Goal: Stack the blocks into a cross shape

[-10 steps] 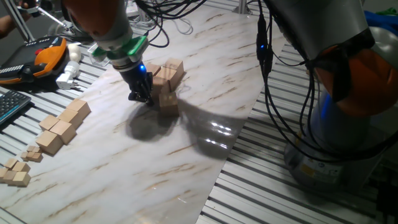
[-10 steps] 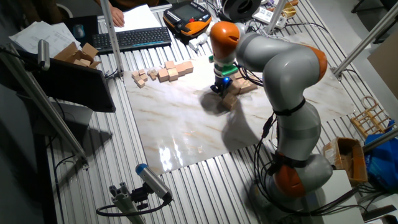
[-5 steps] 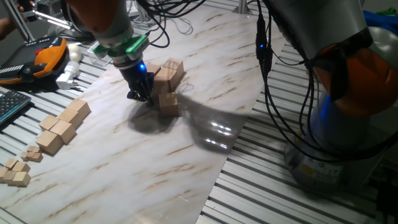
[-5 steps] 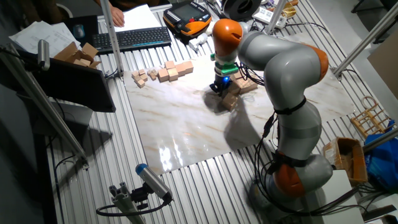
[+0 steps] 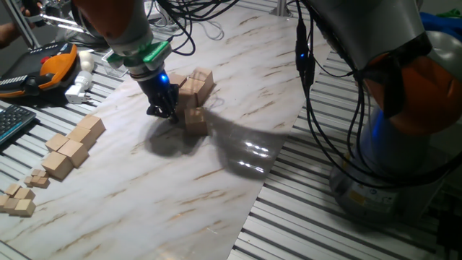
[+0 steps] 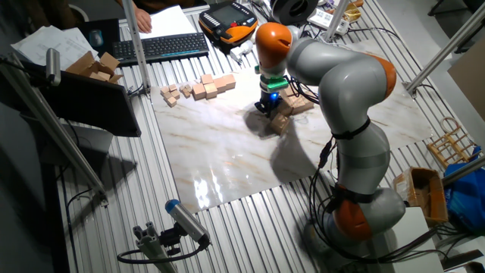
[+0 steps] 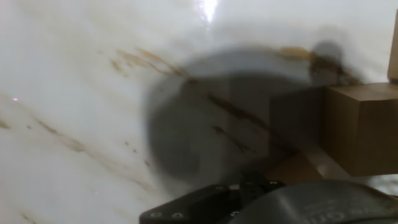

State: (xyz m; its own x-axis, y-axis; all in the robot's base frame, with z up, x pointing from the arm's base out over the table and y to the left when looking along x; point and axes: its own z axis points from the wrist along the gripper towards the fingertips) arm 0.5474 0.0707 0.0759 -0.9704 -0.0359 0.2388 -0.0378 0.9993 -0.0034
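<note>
Hand view: bare marble table [image 7: 74, 74] filling frame, claw shadow lying centre; one block [image 7: 364, 127] sitting at right edge, clear of claw line.

One fixed view: claw [image 5: 163, 110] hovering low at upper centre-left, blocks [image 5: 193, 94] clustering just beside it, toward frame right, one lower block [image 5: 195, 120] nearest fingertips. Cubes showing no long axis.

Claw opening: cannot tell, fingers reading as dark mass; nothing seen gripped.

Other fixed view: claw [image 6: 267, 105] sitting left of blocks [image 6: 289, 110], upper centre.
</note>
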